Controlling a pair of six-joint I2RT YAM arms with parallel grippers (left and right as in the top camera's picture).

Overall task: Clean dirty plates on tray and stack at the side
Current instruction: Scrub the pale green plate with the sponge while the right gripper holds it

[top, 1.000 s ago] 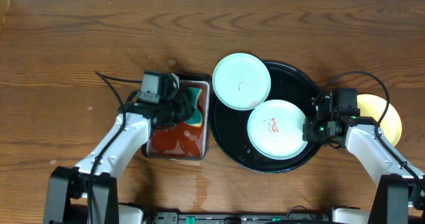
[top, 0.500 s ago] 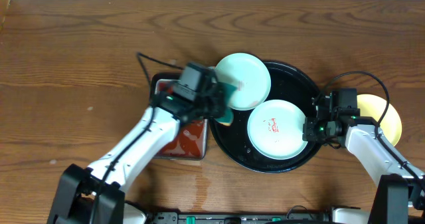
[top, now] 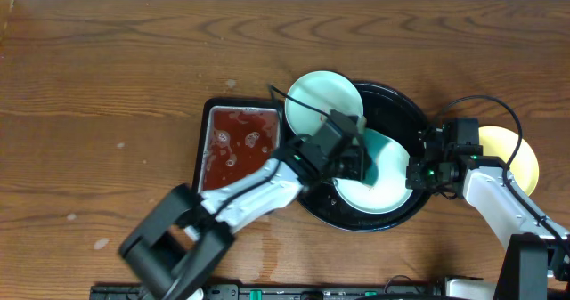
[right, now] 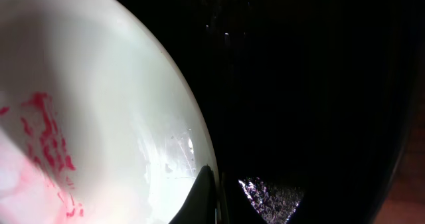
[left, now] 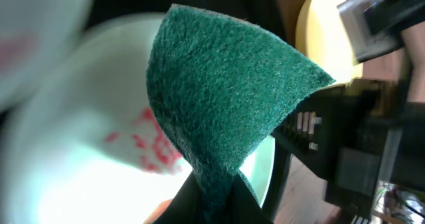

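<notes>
The left gripper (top: 361, 156) is clamped on a green sponge (left: 219, 98), which hangs folded over the white plate (top: 370, 193) without clearly touching it. That plate lies in the half of the round black tray (top: 392, 113) nearer the robot, and red smears (left: 149, 147) mark its centre. The mint plate (top: 316, 100) sits at the tray's far-left rim, overhanging it towards the small rectangular tray (top: 236, 149) of red liquid just beside it. The yellow plate (top: 521, 153) rests on the table (top: 107, 68) just right of the black tray, towards the table's right edge. The right gripper (top: 412, 177) is closed, its fingertips (right: 202, 194) together at the white plate's right rim; whether they pinch that rim cannot be told.
</notes>
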